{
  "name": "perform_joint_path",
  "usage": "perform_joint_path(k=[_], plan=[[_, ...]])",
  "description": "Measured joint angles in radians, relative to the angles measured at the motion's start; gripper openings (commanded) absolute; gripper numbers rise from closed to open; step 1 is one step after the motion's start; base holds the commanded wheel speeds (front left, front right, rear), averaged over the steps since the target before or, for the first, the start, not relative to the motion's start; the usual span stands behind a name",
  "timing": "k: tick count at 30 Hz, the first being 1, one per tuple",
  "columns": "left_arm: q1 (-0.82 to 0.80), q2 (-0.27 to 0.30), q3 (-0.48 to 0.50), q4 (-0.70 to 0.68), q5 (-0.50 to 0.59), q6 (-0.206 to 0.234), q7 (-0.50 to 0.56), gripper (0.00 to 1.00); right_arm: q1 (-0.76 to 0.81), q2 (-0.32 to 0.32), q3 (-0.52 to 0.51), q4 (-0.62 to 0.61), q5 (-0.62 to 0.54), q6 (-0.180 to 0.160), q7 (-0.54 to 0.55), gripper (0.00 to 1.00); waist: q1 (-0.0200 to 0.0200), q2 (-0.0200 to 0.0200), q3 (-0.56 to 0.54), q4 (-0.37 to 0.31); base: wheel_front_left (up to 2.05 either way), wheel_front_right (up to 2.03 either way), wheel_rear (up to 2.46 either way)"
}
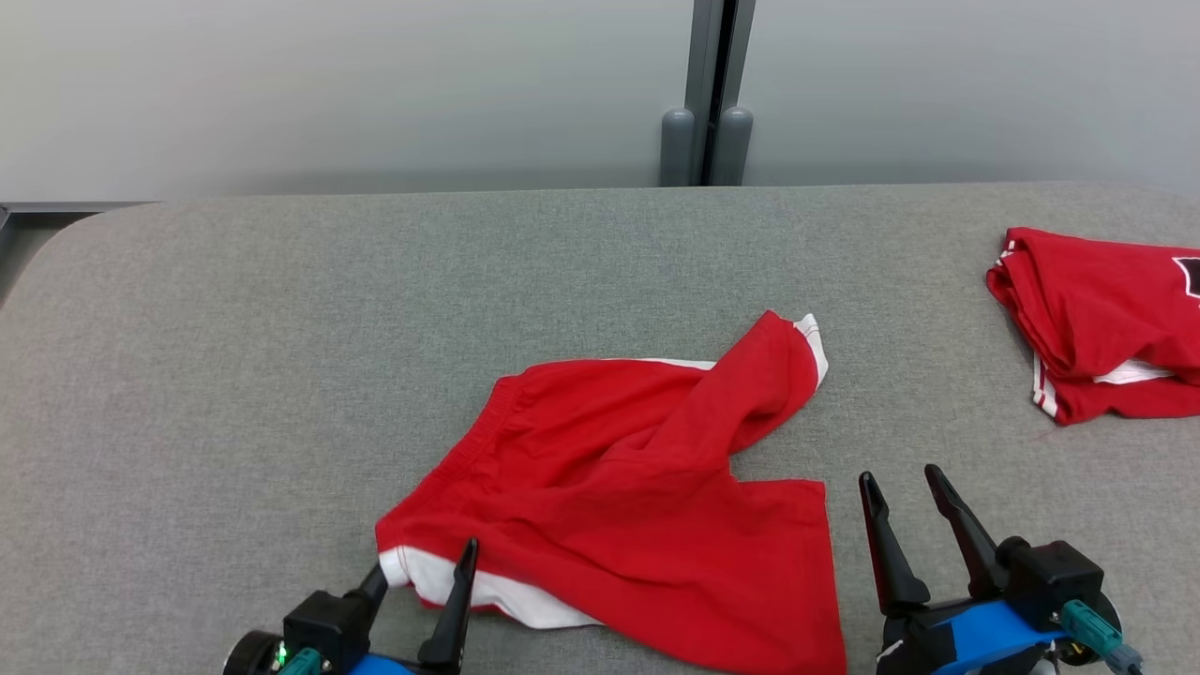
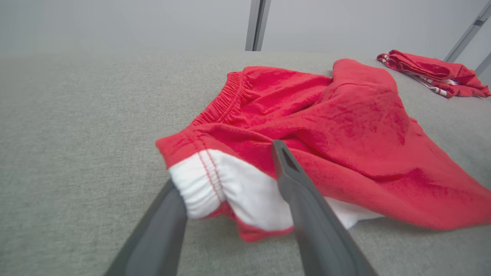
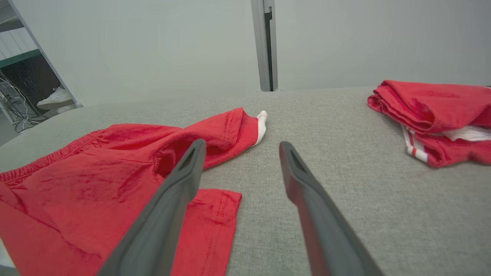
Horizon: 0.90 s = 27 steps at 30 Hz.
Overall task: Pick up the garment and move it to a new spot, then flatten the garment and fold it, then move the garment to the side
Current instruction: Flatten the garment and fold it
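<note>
The garment (image 1: 609,487), red shorts with white trim, is spread crumpled at the near middle of the grey counter (image 1: 281,328). Its white-trimmed near-left corner is straddled by the left pincer (image 1: 424,562), whose fingers are held apart. The right pincer (image 1: 898,474) is likewise spread wide over bare counter just beside the right hem, and a folded red cloth (image 1: 1097,319) is seen well apart at the far right.

My left gripper (image 2: 226,168) is rising from the bottom centre of the frame, its fingers standing apart. The white-banded corner of the red garment (image 2: 326,115) is still raised off the grey fabric surface (image 2: 76,134), over the left finger's tip. A second red garment (image 2: 433,73) is lying bunched at the upper right.
</note>
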<state>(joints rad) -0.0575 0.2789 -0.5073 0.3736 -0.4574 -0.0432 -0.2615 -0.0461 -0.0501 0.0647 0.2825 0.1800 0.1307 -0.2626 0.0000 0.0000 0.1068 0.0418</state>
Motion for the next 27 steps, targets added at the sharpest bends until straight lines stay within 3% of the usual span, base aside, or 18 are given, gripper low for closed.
perform_joint_path(k=[6, 27], plan=[[0.03, -0.045, 0.112, -0.117, 0.084, 0.007, 0.0, 1.0, -0.008, 0.0, -0.001, 0.004, 0.004, 0.0, 0.0, 1.0, 0.0, 0.0, -0.006, -0.009, 0.0, 0.0, 0.0], [0.079, -0.19, 0.526, -0.281, 0.294, -0.019, 0.0, 1.0, 0.006, 0.0, -0.02, 0.012, 0.004, 0.0, 0.0, 1.0, 0.0, 0.0, -0.015, -0.047, 0.0, 0.0, 0.0]])
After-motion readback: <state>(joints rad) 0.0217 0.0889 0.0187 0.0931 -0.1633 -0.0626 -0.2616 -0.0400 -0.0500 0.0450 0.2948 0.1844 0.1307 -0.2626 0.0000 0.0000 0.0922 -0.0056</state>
